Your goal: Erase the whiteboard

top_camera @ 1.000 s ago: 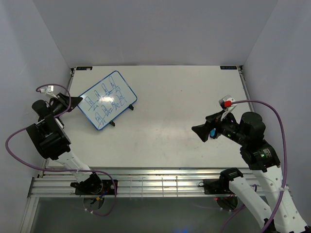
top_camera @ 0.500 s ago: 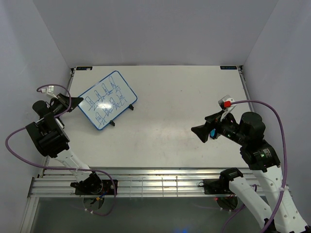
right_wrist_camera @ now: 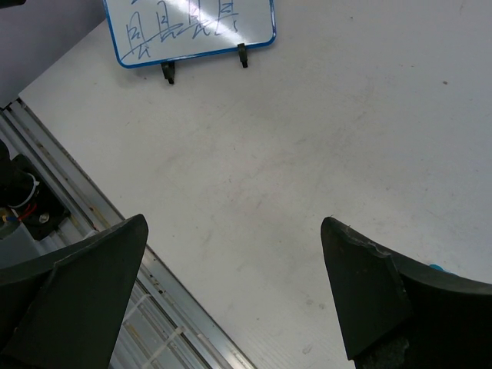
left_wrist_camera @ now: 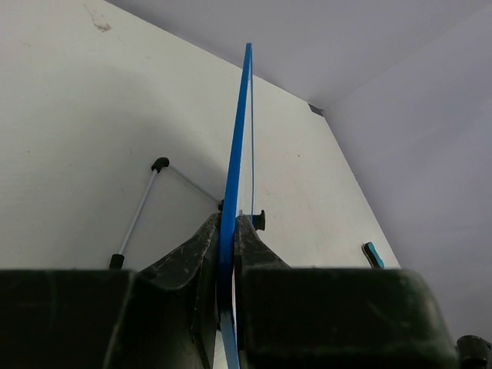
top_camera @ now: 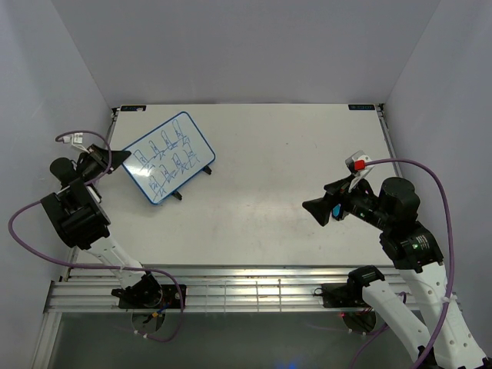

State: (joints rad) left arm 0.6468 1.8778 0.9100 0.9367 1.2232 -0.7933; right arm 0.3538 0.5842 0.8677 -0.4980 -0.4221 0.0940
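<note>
The whiteboard (top_camera: 169, 157) has a blue rim and blue marker scribbles, and stands tilted on two black feet at the table's back left. My left gripper (top_camera: 115, 157) is shut on its left rim. In the left wrist view the whiteboard (left_wrist_camera: 239, 138) shows edge-on, pinched between the fingers of the left gripper (left_wrist_camera: 228, 223). My right gripper (top_camera: 317, 207) hovers over the table's right side, open and holding nothing. The right wrist view shows the right gripper (right_wrist_camera: 234, 223) wide open above bare table, with the whiteboard (right_wrist_camera: 192, 23) far off at the top.
A small blue eraser (left_wrist_camera: 373, 254) lies on the table far to the right of the board. The board's wire stand leg (left_wrist_camera: 138, 211) rests on the table behind it. A metal rail (top_camera: 246, 280) runs along the near edge. Walls enclose three sides.
My left gripper has shut on the whiteboard's left rim, and the board has shifted slightly left. The right arm has not moved.
</note>
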